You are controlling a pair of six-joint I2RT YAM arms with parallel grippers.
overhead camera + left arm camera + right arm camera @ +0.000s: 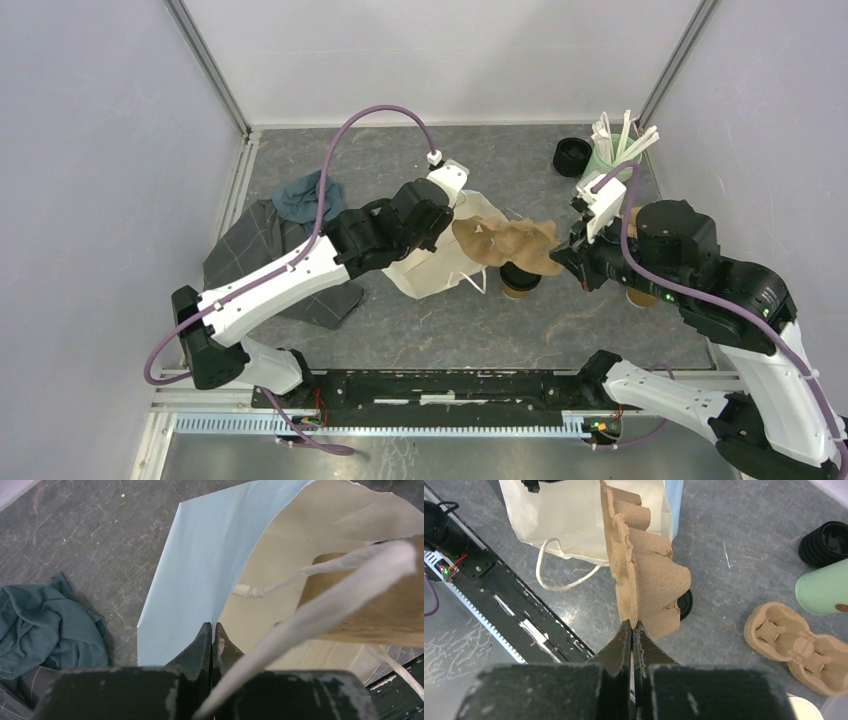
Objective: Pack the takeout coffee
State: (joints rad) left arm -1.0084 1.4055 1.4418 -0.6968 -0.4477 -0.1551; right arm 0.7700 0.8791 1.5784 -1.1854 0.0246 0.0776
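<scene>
The takeout coffee (520, 281), a brown cup with a black lid (685, 605), stands on the table, mostly hidden under a brown pulp cup carrier (508, 245). My right gripper (632, 625) is shut on that carrier's edge (644, 575) and holds it on its side above the cup. The carrier's far end reaches the mouth of a white paper bag (435, 268). My left gripper (213, 626) is shut on the bag's rim (200, 565) and holds the mouth open. The carrier (375, 605) shows inside the opening, behind a white handle (320, 607).
A second pulp carrier (799, 647) lies on the table at the right. A green cup (612, 160) of white sticks and a stack of black lids (572, 157) stand at the back right. Teal cloth (305, 197) and grey cloth (255, 250) lie at the left.
</scene>
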